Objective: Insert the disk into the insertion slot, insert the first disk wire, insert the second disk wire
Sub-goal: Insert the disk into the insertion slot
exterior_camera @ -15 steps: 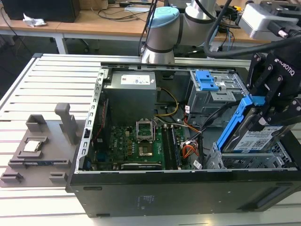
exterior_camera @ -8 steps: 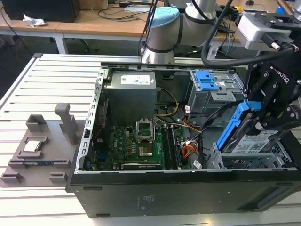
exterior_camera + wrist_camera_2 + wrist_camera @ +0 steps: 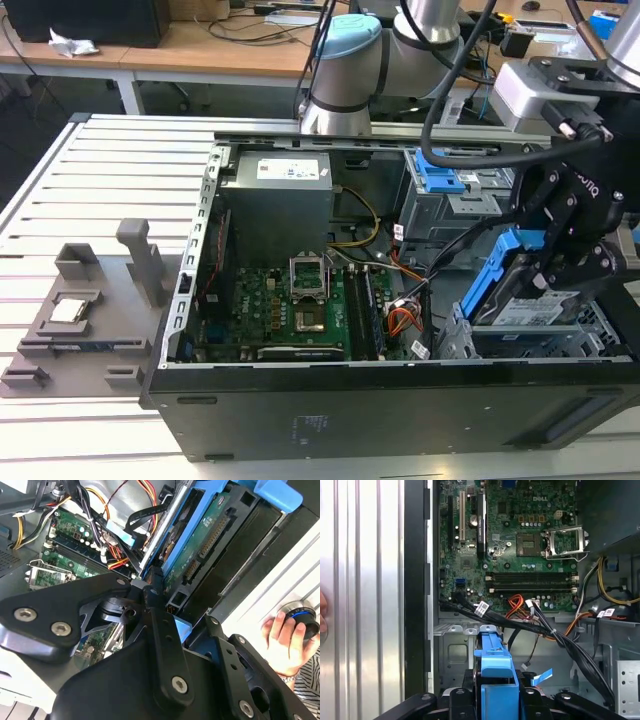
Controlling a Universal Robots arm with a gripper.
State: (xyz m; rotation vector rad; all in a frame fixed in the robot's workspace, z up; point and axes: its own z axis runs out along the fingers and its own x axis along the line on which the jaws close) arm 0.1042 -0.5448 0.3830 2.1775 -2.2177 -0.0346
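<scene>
My gripper (image 3: 548, 283) is shut on the disk (image 3: 522, 313), a silver drive with a white label in a bright blue carrier. The disk hangs tilted at the case's corner on the exterior view's right, its lower end at the opening of the insertion slot (image 3: 592, 338), a low grey perforated metal cage. In the first wrist view the blue carrier (image 3: 495, 672) sits between my black fingers, with the cage's grey edge (image 3: 454, 652) just beyond it. The second wrist view shows the disk's green circuit-board underside (image 3: 206, 534). Black cables with white tags (image 3: 481, 608) run across just past the cage.
The open case holds a motherboard (image 3: 300, 300), a grey power supply (image 3: 275, 205) and a taller grey bay with a blue latch (image 3: 437, 180). Orange and red wires (image 3: 516, 601) lie near the cage. A grey fixture (image 3: 80, 315) stands on the slatted table. A person's hand (image 3: 280, 642) rests on a round knob.
</scene>
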